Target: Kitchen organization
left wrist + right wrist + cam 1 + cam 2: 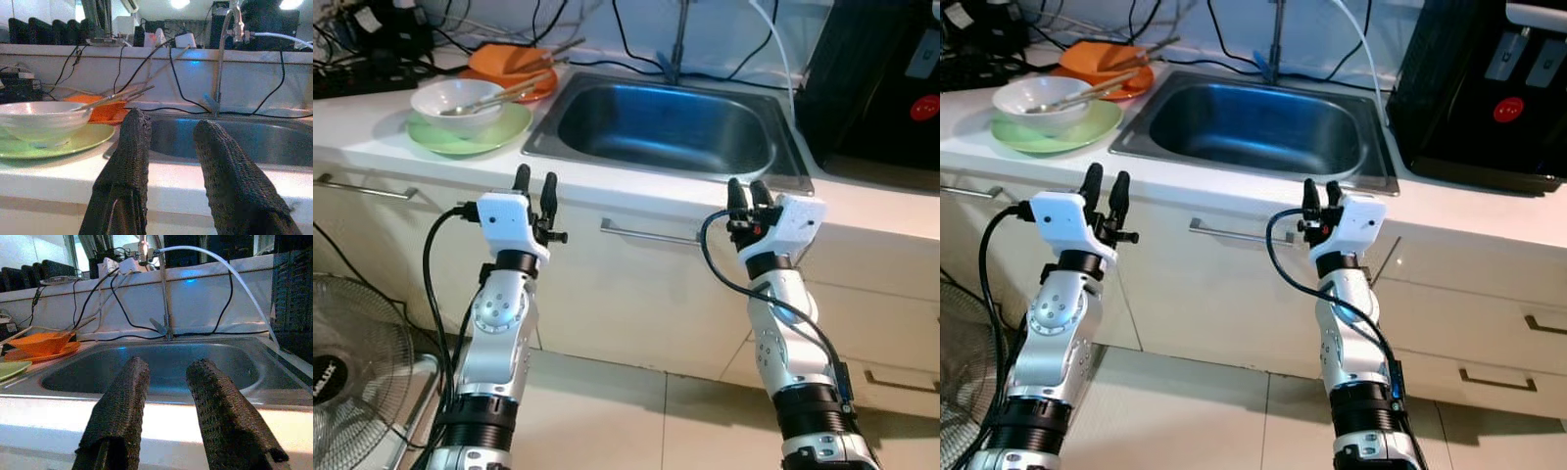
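Before the sink point(666, 127), both grippers point(535, 180) point(749, 192) point upward, jaws parted.

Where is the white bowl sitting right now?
In the left eye view the white bowl sits on the green plate on the counter, left of the sink, with the orange dishes just behind it.
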Tool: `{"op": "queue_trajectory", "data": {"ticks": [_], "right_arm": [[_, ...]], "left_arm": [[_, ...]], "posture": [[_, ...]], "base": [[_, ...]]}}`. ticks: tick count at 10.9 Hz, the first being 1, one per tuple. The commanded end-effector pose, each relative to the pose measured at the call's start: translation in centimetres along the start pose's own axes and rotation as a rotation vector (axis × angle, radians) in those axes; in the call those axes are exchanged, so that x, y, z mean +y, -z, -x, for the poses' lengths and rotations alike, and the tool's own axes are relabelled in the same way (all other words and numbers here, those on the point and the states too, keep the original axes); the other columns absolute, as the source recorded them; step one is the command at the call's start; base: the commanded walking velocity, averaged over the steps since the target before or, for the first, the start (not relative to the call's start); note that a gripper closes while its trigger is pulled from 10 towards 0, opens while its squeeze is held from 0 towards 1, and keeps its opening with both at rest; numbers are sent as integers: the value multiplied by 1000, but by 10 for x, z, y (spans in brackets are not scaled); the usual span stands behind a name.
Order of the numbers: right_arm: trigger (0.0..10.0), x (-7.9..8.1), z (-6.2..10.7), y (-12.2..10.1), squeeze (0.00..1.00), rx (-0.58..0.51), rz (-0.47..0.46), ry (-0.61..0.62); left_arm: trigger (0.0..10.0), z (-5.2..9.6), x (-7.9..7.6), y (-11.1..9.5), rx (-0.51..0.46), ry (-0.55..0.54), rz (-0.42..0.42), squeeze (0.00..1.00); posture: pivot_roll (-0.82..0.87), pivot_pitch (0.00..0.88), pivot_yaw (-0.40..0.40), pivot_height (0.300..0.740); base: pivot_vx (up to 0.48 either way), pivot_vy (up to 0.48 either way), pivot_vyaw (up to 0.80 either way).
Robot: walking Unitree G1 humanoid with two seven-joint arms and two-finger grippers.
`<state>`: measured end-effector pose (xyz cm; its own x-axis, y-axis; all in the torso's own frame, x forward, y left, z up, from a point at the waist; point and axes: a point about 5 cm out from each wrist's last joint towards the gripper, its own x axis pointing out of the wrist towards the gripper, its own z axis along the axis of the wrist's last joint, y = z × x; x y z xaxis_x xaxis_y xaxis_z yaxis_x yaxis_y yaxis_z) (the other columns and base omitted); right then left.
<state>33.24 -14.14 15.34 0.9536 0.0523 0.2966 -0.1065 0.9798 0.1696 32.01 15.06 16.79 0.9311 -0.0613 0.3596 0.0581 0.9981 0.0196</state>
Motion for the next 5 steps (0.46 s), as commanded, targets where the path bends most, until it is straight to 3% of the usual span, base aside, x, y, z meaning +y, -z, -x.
{"op": "queue_trajectory", "data": {"ticks": [1, 5], "right_arm": [[10000, 0, -1, -2, 0, 2, 4, -4], [10000, 2, 1, -1, 0, 22, -5, -8]], "left_arm": [[10000, -5, -4, -7, -22, 7, -3, 0], [10000, -5, -4, -7, -18, 3, -1, 0]], "posture": [[186, 14, -48, 740], [190, 21, -53, 740]], "base": [[307, 247, 0], [349, 268, 0]]}}
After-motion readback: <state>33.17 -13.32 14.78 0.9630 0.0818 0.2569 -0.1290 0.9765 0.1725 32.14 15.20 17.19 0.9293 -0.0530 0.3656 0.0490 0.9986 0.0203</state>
